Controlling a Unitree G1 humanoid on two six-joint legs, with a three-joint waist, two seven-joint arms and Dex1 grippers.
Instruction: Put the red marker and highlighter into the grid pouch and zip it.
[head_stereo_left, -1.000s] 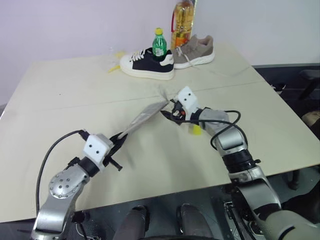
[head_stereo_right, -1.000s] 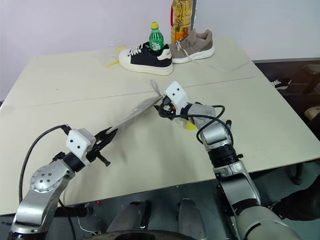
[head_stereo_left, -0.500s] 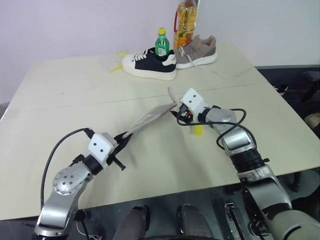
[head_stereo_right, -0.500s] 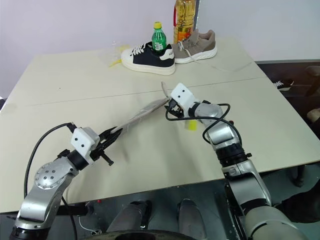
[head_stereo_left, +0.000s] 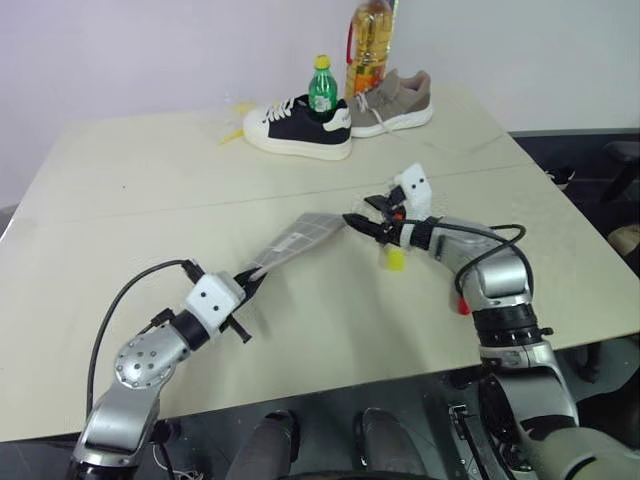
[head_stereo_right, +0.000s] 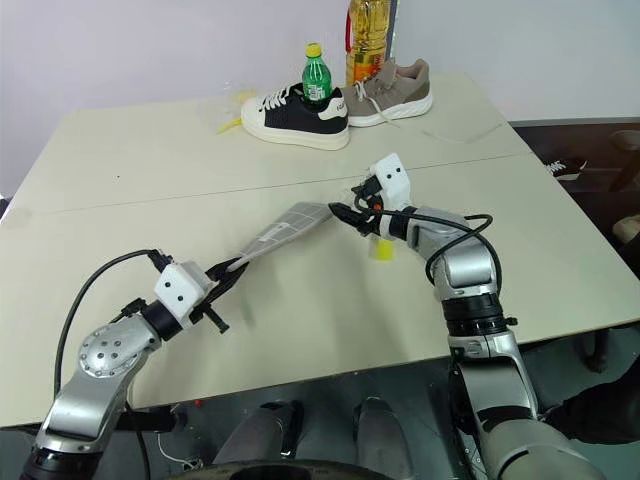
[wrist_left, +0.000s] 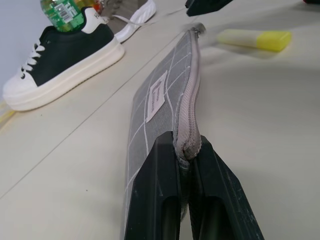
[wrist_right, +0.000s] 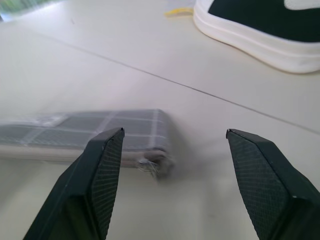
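Smooth beige table (head_stereo_left: 140, 200); flat grey grid pouch (wrist_left: 155, 95) w/ ribbed zip edge.

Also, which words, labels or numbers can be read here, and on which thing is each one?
None can be read.
Pouch, white label: red marks, too blurred to read.
Green bottle, label: small print, too small to read.
Oil bottle, label: too small to read.

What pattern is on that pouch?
Grey with thin white grid lines; the grid pouch shows best in the left wrist view.
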